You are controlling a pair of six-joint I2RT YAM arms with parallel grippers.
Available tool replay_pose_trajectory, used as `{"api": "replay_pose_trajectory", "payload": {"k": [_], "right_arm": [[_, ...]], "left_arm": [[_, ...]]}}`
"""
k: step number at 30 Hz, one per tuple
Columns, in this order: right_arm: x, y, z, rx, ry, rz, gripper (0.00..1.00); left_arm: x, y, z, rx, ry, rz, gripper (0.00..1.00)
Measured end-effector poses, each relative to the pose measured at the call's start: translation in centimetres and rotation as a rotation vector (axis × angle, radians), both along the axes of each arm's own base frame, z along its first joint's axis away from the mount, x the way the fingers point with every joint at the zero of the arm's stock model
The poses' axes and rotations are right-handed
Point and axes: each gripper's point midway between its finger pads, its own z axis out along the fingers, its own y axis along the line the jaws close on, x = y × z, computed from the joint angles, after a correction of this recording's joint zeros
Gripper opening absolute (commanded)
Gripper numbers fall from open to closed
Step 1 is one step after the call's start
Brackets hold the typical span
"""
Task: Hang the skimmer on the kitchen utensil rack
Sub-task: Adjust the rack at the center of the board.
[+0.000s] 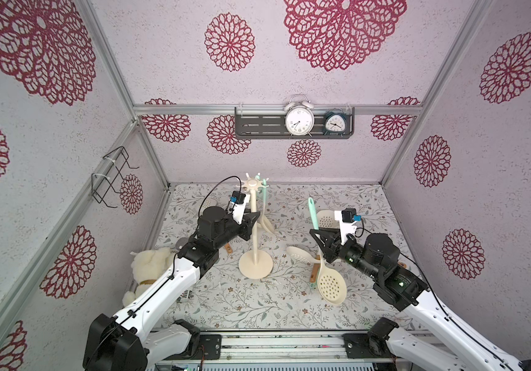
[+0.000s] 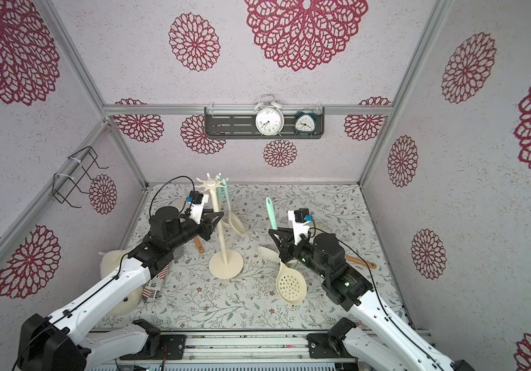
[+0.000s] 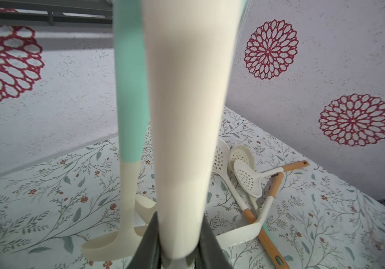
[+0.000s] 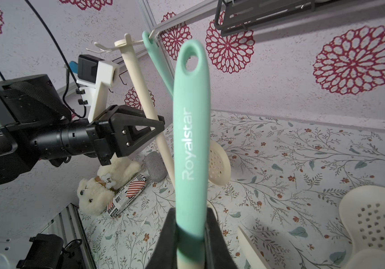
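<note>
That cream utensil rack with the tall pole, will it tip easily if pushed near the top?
Probably tippy: the utensil rack has a tall thin pole on a round base, with two utensils hanging off one side. It looks like light plastic, so it may slide or tilt.

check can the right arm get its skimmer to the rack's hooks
Probably yes: open space lies between the right end effector with the skimmer and the rack's crown. The left end effector grips the pole lower down; two utensils take only two hooks.

We see a cream utensil rack [image 1: 255, 268], a mint-handled skimmer [image 4: 191, 139], a white table mat [image 1: 241, 305] sprigged with grey-green leaves, and pale walls [image 1: 161, 64] bearing crimson lacework rosettes.
</note>
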Motion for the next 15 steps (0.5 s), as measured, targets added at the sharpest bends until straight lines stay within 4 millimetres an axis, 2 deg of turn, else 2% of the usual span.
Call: {"api": "replay_pose_trajectory", "payload": {"k": [7,11,15], "right_arm": [[0.0,0.6,0.4,-0.009,-0.036,0.029,0.0],[0.0,1.6,-0.2,-0.027,-0.035,0.081,0.0],[-0.1,2.4,-0.8,-0.04,-0.029,0.122,0.0]], "left_arm": [[0.2,-0.1,-0.1,0.024,-0.044,0.019,0.01],[0.0,-0.4,-0.3,-0.003,-0.082,0.018,0.22],[-0.7,0.1,-0.5,-0.034,-0.104,0.033,0.31]]}}
